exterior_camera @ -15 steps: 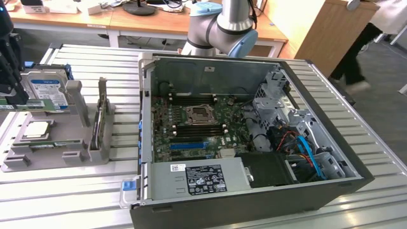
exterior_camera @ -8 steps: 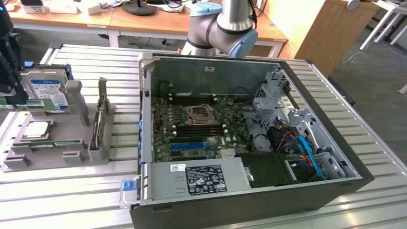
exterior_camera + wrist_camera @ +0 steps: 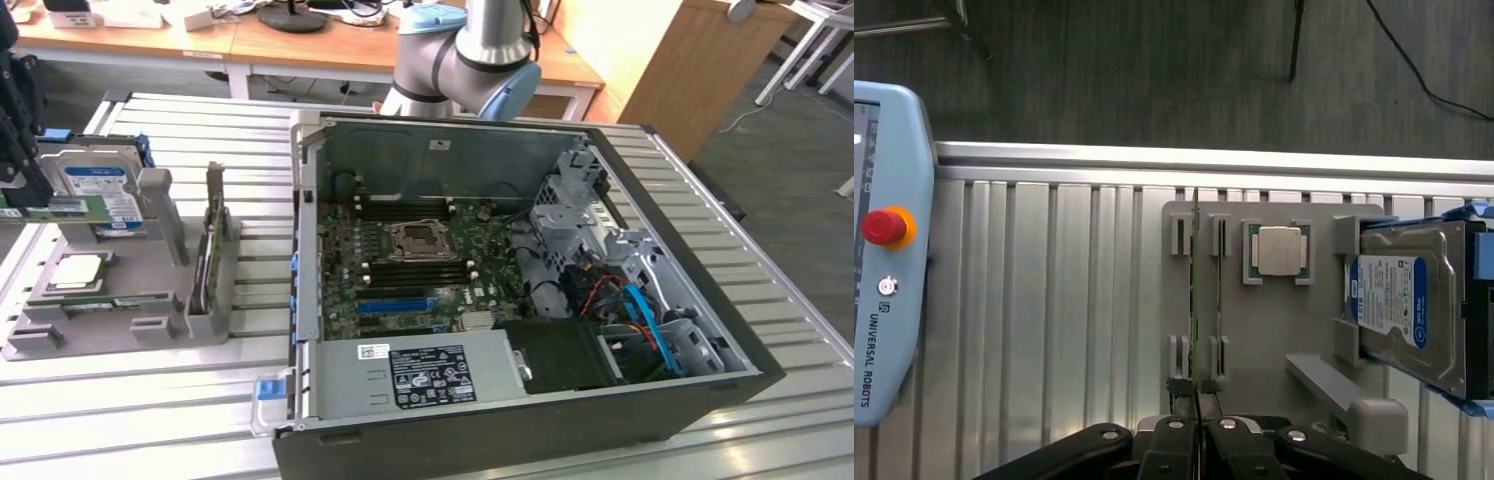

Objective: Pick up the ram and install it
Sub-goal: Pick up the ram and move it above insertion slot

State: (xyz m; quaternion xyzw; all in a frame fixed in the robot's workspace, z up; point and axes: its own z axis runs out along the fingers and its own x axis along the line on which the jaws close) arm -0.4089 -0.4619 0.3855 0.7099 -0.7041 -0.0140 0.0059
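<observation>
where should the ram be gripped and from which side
The ram is a thin board on edge, so I'd pinch its two flat faces at the long upper edge, coming from above. The hand is shut on it that way.

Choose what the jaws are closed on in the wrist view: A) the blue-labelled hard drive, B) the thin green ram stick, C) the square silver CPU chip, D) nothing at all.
B: the jaws meet on the edge-on ram, while the hard drive and the CPU chip lie in the gray holder.
</observation>
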